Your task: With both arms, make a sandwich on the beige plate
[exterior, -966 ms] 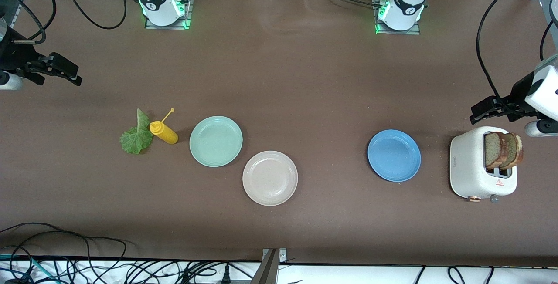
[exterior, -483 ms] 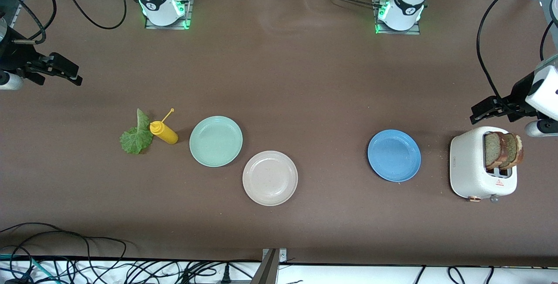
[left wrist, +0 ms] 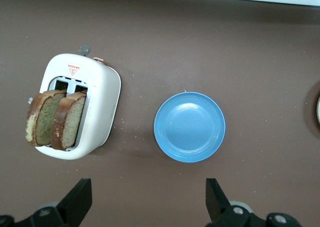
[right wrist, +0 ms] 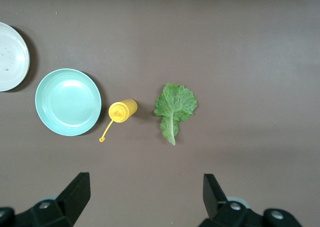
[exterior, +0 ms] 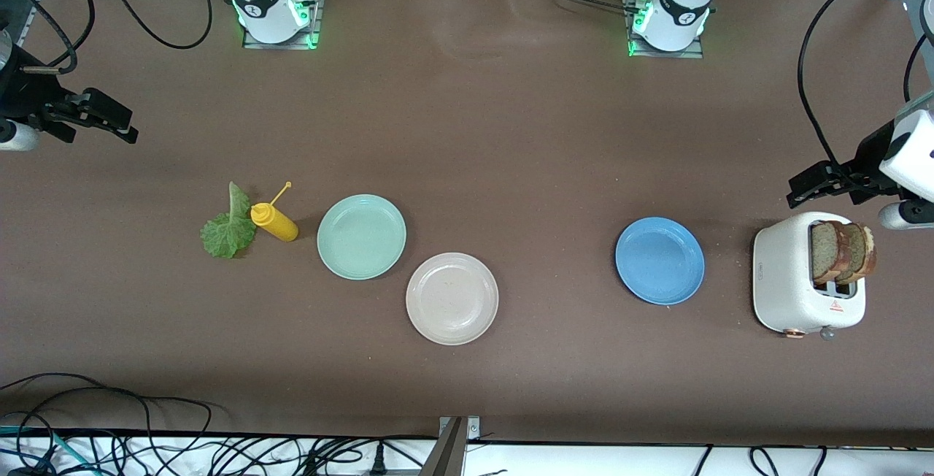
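Nothing has shifted since a second ago: both arms wait, raised at the ends of the brown tabletop [exterior: 511, 133]. Left gripper [left wrist: 147, 207] hangs with its fingers [left wrist: 80, 199] spread wide over bare tabletop just beside the white toaster [exterior: 792, 279], which holds two brown bread slices [exterior: 839, 250] upright in its slots at the left arm's end. Right gripper [right wrist: 145, 202] hangs with fingers [right wrist: 77, 192] likewise spread, over bare tabletop at the right arm's end. Near it lies the green lettuce leaf [exterior: 228, 226], flat, just beside the yellow squeeze bottle [exterior: 274, 220], which lies on its side between the leaf and the mint green plate [exterior: 361, 236]. Beige plate [exterior: 452, 298] sits just beside the mint one, nearer the front camera, bare but for a few crumbs. Blue plate [exterior: 660, 260] lies between the beige plate and the toaster, apart from both.
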Motion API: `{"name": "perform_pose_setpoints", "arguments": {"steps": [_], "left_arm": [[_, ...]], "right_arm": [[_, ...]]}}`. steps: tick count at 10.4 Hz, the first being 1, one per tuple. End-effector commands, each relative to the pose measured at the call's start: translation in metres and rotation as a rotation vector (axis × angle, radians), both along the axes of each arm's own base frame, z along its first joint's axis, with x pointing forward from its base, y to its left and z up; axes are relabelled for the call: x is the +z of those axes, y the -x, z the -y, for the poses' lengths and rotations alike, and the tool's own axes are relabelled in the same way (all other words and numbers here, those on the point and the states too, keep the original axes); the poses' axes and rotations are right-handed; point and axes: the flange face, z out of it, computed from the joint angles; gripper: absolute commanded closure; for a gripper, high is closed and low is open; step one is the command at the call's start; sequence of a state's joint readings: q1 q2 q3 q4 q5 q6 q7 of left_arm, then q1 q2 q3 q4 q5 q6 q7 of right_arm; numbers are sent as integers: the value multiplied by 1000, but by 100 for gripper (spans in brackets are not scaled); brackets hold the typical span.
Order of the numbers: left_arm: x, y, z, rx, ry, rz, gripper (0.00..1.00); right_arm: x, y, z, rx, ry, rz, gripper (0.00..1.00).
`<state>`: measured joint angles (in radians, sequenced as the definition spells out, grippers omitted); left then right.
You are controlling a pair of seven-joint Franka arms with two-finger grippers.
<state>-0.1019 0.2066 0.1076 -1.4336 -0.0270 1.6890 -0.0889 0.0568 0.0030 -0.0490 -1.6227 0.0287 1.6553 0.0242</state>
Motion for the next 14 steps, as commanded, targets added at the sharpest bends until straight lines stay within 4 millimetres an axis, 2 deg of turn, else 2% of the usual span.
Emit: {"name": "perform_pose_setpoints", "arguments": {"steps": [1, 4, 8, 14], "left_arm": [[2, 1, -3, -18, 27, -5, 0], [1, 1, -2, -19, 27, -7, 0], [-4, 0, -1, -21, 27, -16, 0], [-5, 0, -2, -19, 27, -17, 0]], "right_arm": [[8, 3, -3, -4, -18, -1, 0], [7, 6, -3, 13, -10, -22, 0], [19, 6, -8, 20, 6, -11, 0], [18, 6, -15, 9, 54, -11, 0]]}}
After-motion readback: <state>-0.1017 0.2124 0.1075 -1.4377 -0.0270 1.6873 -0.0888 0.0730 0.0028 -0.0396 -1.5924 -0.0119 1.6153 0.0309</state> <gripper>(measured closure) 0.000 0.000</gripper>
